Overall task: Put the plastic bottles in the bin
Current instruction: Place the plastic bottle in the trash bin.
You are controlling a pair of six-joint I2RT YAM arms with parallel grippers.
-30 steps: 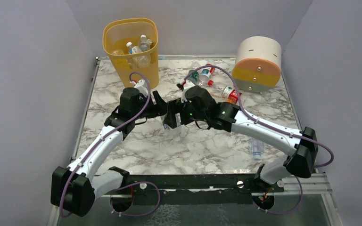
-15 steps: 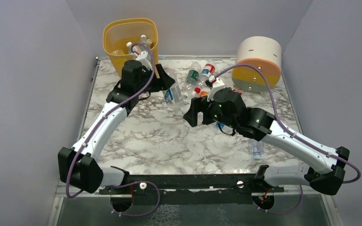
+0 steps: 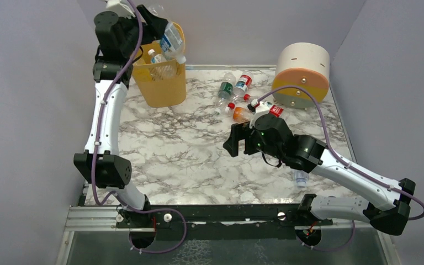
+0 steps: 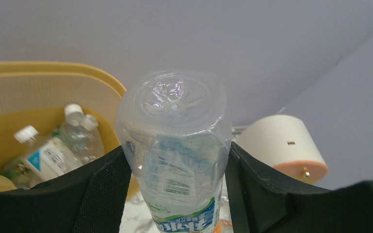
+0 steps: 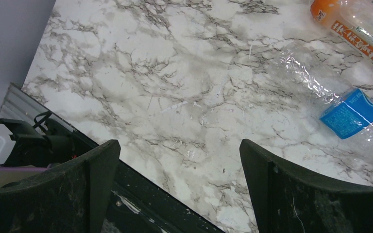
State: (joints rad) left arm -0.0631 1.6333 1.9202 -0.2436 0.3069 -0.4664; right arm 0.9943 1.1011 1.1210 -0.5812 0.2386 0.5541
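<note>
Left fingers [image 4: 102, 194] clamped on clear blue-labelled plastic bottle [image 3: 172, 38] above the right rim of tall yellow-orange perforated plastic bin [image 3: 160, 88], looks off-centre, so nudge left before releasing; right fingers [image 5: 97, 184] wide, empty, over marble desk [image 3: 171, 154].

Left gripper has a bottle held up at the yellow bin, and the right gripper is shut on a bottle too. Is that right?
Not quite. The right gripper is open and empty: the right wrist view shows only bare table between its fingers, the blue-labelled bottle lying off to one side. The left gripper does hold a clear bottle up at the bin.
</note>
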